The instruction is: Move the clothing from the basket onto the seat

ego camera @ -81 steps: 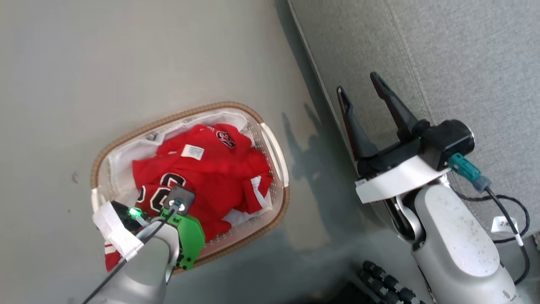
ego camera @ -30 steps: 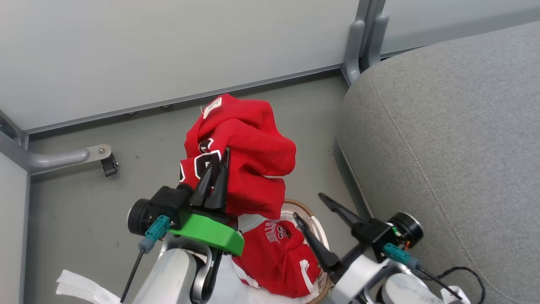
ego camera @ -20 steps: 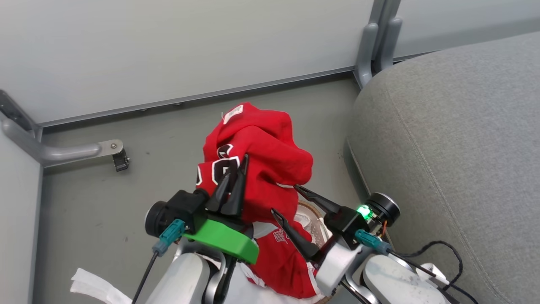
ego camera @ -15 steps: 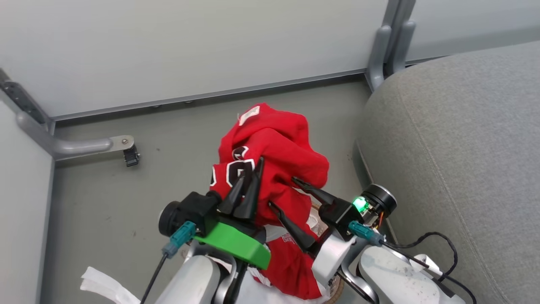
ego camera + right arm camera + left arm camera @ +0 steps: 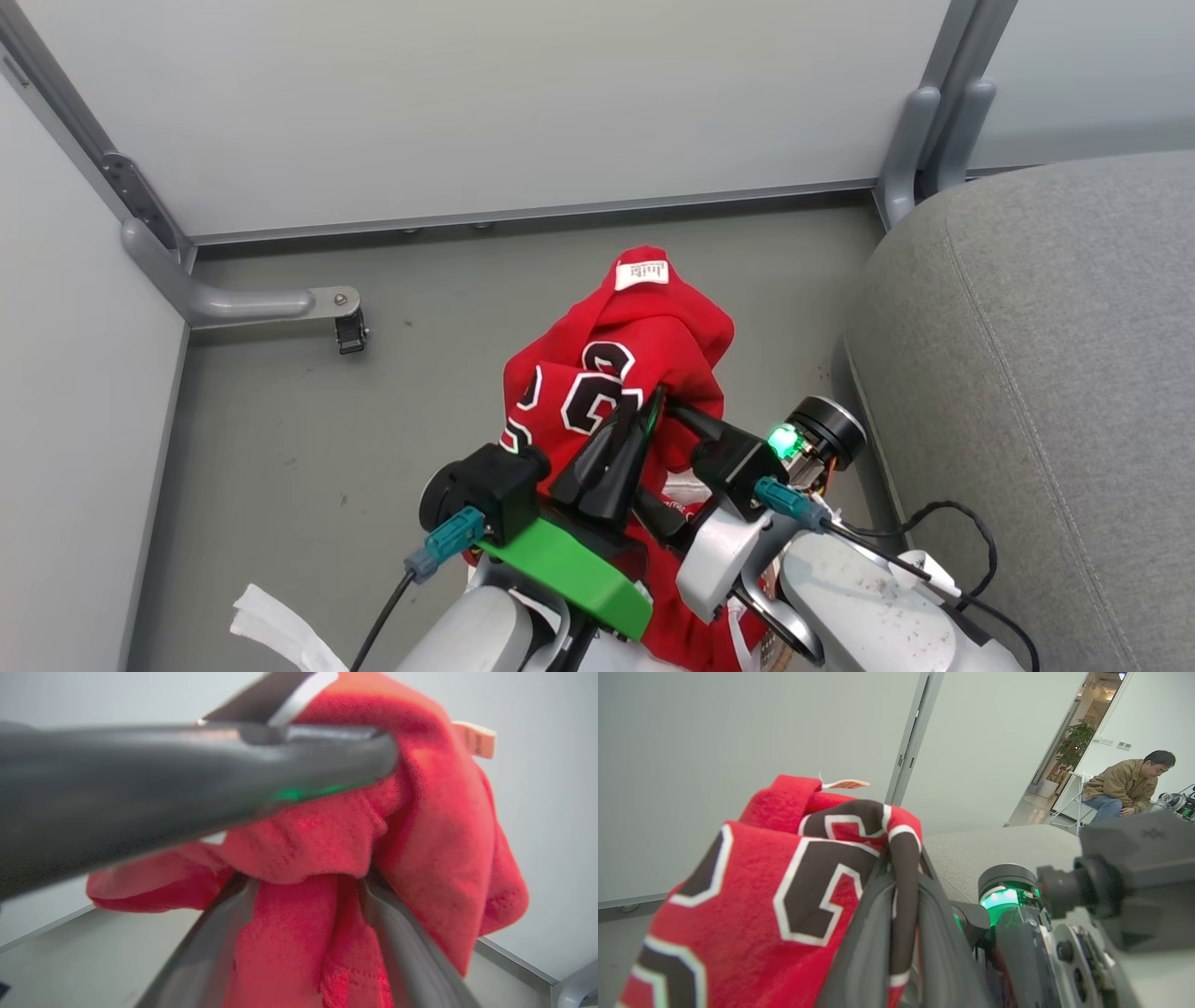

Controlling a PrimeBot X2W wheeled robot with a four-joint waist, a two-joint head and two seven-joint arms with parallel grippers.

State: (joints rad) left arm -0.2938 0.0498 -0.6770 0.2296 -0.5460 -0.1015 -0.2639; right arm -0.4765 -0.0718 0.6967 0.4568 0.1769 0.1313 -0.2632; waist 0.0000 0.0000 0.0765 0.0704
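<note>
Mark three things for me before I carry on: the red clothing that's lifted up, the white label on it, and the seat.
red clothing point(image 5: 677, 341), head view, on the red fold right of the numerals.
white label point(image 5: 641, 273), head view, middle of the tag at the bundle's top.
seat point(image 5: 1055, 373), head view, bare grey cushion top.

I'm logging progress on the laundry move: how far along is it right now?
Done: no garment on the large grey fabric seat yet. In hand: left pincer shut on a lifted bright red numbered jersey, open right pincer straddling it. Left: place it, then the red clothing lower down.
</note>
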